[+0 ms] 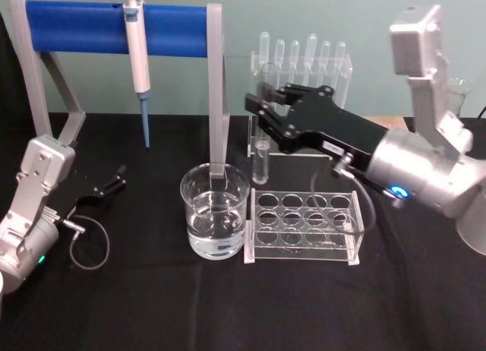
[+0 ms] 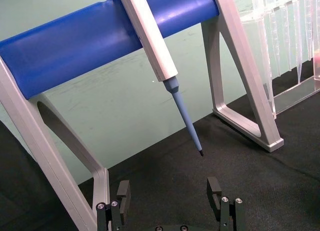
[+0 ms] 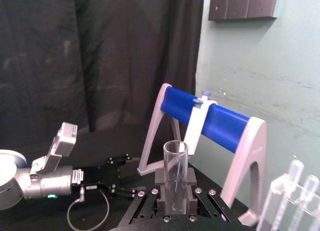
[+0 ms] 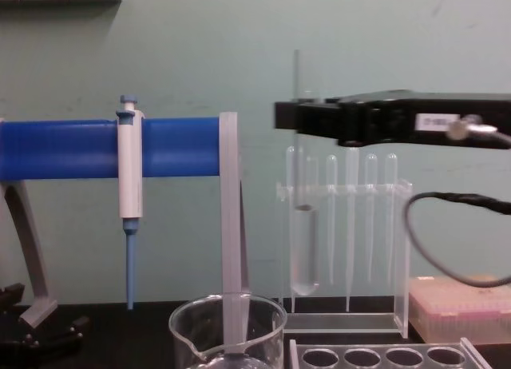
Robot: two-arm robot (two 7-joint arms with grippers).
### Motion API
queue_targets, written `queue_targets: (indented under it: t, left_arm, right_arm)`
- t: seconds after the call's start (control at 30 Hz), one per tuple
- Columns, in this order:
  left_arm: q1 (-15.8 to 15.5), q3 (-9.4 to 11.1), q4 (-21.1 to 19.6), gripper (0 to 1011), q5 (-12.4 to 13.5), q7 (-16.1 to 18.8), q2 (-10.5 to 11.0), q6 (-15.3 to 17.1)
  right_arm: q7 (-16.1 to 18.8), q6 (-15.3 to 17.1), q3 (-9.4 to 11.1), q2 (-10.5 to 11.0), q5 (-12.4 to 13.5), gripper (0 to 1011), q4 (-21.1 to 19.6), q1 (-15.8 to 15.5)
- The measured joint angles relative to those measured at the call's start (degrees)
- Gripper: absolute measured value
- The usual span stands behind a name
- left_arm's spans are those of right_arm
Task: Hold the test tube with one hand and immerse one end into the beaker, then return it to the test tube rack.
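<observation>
The test tube (image 1: 260, 161) hangs upright with its open rim up, and my right gripper (image 1: 262, 102) is shut on its upper part. In the chest view the test tube (image 4: 304, 249) ends just above rim height of the beaker (image 4: 227, 325) and to its right. The beaker (image 1: 215, 210) stands at the table's middle, partly filled with clear liquid. In the right wrist view the test tube (image 3: 175, 166) stands between the right gripper's (image 3: 175, 187) pads. My left gripper (image 1: 114, 182) rests open at the left of the table, with nothing between its fingers (image 2: 215, 191).
A clear rack with round holes (image 1: 304, 226) lies right of the beaker. Behind the tube is a stand of plastic pipettes (image 1: 304, 58). A white-and-blue pipettor (image 1: 137, 58) hangs on a blue-barred frame (image 1: 76, 24) at the back left. A pink-lidded box (image 4: 459, 305) sits far right.
</observation>
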Motion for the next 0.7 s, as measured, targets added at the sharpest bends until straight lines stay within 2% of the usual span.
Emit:
queue_targets:
  t: [0.1, 0.23, 0.33, 0.4, 0.7]
  left_arm:
    - [0.00, 0.00, 0.00, 1000, 0.00, 0.00, 0.00, 0.00]
    - [0.00, 0.00, 0.00, 1000, 0.00, 0.00, 0.00, 0.00]
    - [0.00, 0.00, 0.00, 1000, 0.00, 0.00, 0.00, 0.00]
    - [0.00, 0.00, 0.00, 1000, 0.00, 0.00, 0.00, 0.00]
    - [0.00, 0.00, 0.00, 1000, 0.00, 0.00, 0.00, 0.00]
  right_arm:
    - [0.25, 0.04, -1.13, -1.20, -0.44, 224, 1.62, 1.65]
    - [0.58, -0.38, -3.19, -4.05, -1.14, 224, 5.45, 4.43]
    - [0.63, -0.60, -3.64, -4.75, -1.34, 224, 6.48, 5.00]
    - [0.83, -1.16, -4.46, -6.05, -1.70, 224, 8.36, 5.97]
    - [1.66, -3.99, -6.18, -8.48, -2.95, 224, 12.90, 6.44]
